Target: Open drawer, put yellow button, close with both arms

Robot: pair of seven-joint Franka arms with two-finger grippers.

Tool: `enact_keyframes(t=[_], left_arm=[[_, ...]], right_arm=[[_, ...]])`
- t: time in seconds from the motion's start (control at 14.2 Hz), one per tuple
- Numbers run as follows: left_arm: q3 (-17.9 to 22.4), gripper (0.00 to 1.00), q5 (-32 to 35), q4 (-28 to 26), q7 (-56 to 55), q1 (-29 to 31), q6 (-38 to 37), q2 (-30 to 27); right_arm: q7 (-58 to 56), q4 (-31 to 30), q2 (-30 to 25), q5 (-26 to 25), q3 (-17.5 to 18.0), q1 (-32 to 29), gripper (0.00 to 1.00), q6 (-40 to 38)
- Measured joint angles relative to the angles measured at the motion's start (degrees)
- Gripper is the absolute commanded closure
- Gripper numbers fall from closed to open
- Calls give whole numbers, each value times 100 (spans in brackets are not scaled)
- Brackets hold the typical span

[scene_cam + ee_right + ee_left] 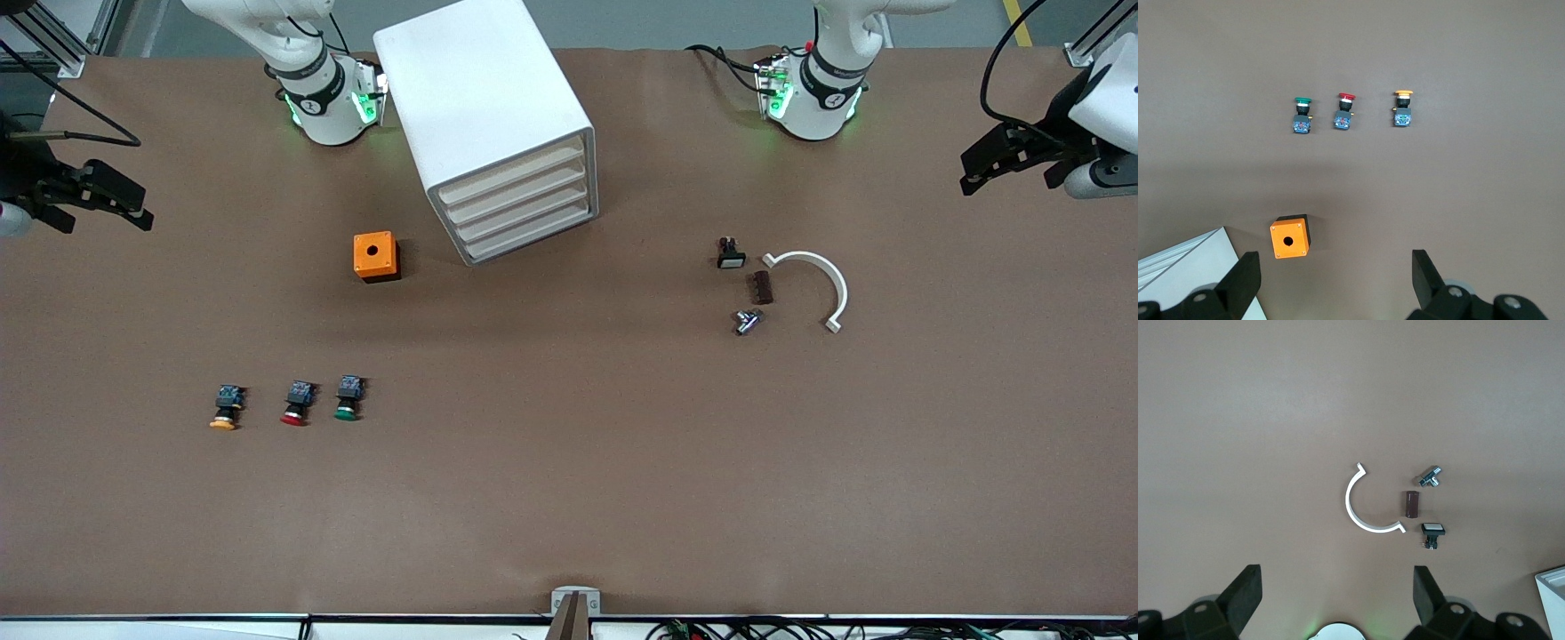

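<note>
Step one not begun: drawer, top of four in the white cabinet at upper centre of the front view, looks fully shut. Left gripper hangs released over the table's edge at upper right; right gripper hangs released at upper left. Both arms wait. Next move, I judge: one gripper goes to the drawer front and pulls it out.

Yellow button lies lower left of the front view, outermost in a row with the red button and green button. Long axis runs roughly up-down in that view, cap toward the bottom edge, blue block toward the top.
</note>
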Motion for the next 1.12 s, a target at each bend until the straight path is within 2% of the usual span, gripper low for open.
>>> enact_keyframes(t=[0.49,0.77,0.91,1.12], left_arm=[[16,0,0,5,0,31,-25,72],[-38,0,-20,5,-149,-32,36,626],[-123,0,-241,11,-795,-120,214,1017],[-200,0,-911,27,-2258,-256,425,1598]], right_arm=[[0,-20,0,0,-11,-8,0,-11],[0,-26,-1,0,-11,-8,0,-23],[0,-30,-2,0,-11,-8,0,-26],[0,-34,-5,0,-11,-8,0,-28]])
